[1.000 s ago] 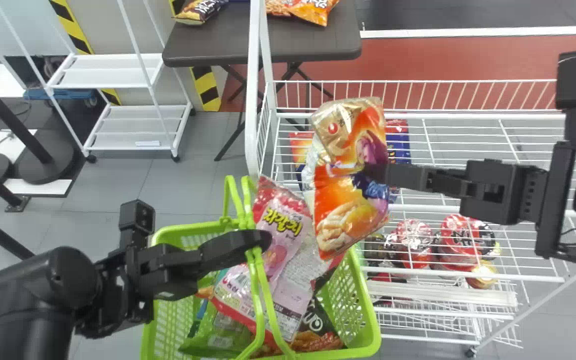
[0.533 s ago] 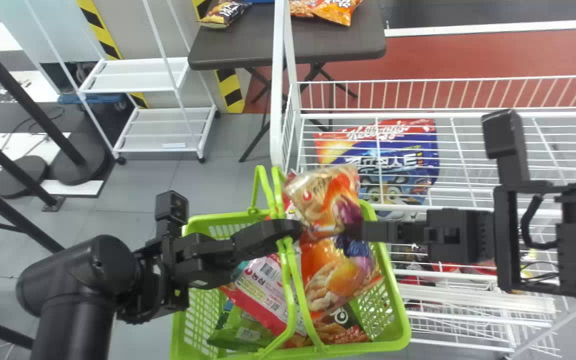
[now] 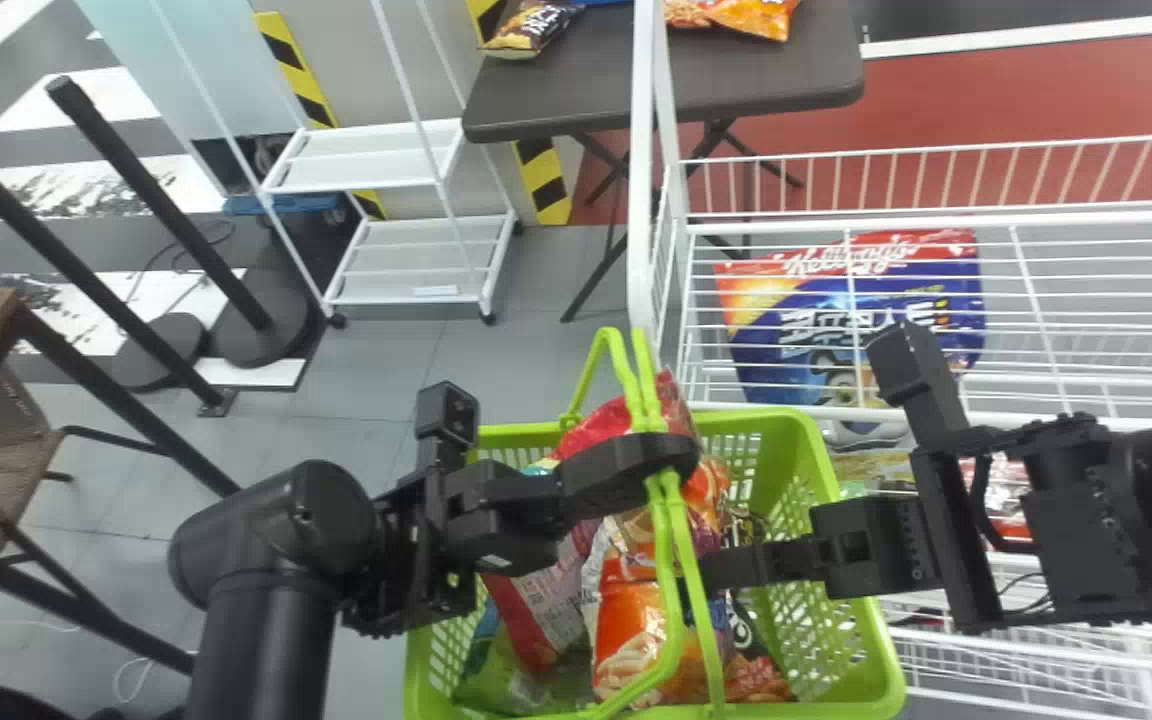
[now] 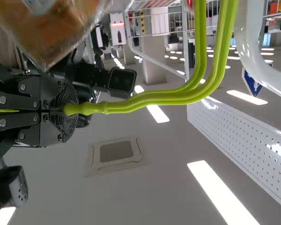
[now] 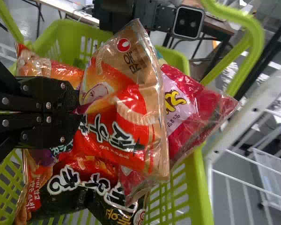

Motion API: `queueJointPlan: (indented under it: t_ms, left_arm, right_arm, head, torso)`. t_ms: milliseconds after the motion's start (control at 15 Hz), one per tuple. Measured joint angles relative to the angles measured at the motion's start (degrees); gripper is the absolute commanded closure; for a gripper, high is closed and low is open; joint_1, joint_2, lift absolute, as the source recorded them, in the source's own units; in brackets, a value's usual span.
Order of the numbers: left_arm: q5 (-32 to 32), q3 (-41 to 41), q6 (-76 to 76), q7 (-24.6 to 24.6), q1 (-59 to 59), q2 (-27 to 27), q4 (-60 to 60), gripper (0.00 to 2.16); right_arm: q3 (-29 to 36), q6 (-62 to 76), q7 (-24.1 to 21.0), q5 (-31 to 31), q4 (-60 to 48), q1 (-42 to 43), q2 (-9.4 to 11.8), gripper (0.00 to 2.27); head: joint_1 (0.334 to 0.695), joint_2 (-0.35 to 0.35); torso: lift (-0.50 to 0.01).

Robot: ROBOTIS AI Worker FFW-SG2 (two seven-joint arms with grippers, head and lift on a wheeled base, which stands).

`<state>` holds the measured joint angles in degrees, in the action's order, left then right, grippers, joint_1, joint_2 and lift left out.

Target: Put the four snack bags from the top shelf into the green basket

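My left gripper [image 3: 651,460] is shut on the green basket's handles [image 3: 671,530], holding the green basket [image 3: 851,620] up. In the left wrist view my left gripper [image 4: 68,110] pinches the green handles [image 4: 178,96]. My right gripper [image 3: 711,568] is down among the basket's contents, at the orange snack bag [image 3: 626,610]. The right wrist view shows my right gripper [image 5: 78,112] shut on that orange and gold bag [image 5: 126,108]. Beside it lie a pink and red bag [image 5: 187,105] and a black bag [image 5: 79,187], inside the basket [image 5: 196,187].
The white wire shelf rack [image 3: 1036,215] stands right of the basket, a blue and red cereal bag [image 3: 856,320] on its upper level. Behind is a dark table [image 3: 576,100] with snack bags; a white cart [image 3: 416,260] stands at the back left.
The right gripper has lowered the orange bag from above the basket's right side into it. The head view has shifted, so rack, basket and left arm appear farther right.
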<state>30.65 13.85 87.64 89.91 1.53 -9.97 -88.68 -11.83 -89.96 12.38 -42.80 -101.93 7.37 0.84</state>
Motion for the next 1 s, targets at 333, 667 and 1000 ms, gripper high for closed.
queueJointPlan:
  t_ms: [333, 667, 1000]
  left_arm:
    - [1.40, 0.55, 0.56, 0.01, -0.38, -0.49, -0.14, 2.15]
    - [1.07, 1.77, 0.42, 0.00, -0.39, -0.65, 0.44, 2.15]
    - [0.81, 2.56, 0.39, 0.00, -0.88, -0.67, 0.95, 2.15]
  right_arm:
    - [-2.17, 0.00, 0.64, 3.87, 5.47, 2.93, -0.83, 0.00]
    - [9.27, 0.00, 1.50, 0.96, -9.19, 0.19, -0.75, 0.05]
    - [21.86, 0.00, 5.38, -2.42, -17.96, -2.03, -0.41, 0.05]
  head:
    - [0.695, 0.334]
    - [0.695, 0.268]
    - [0.695, 0.168]
  torso:
    - [0.000]
    - [0.000]
    - [0.000]
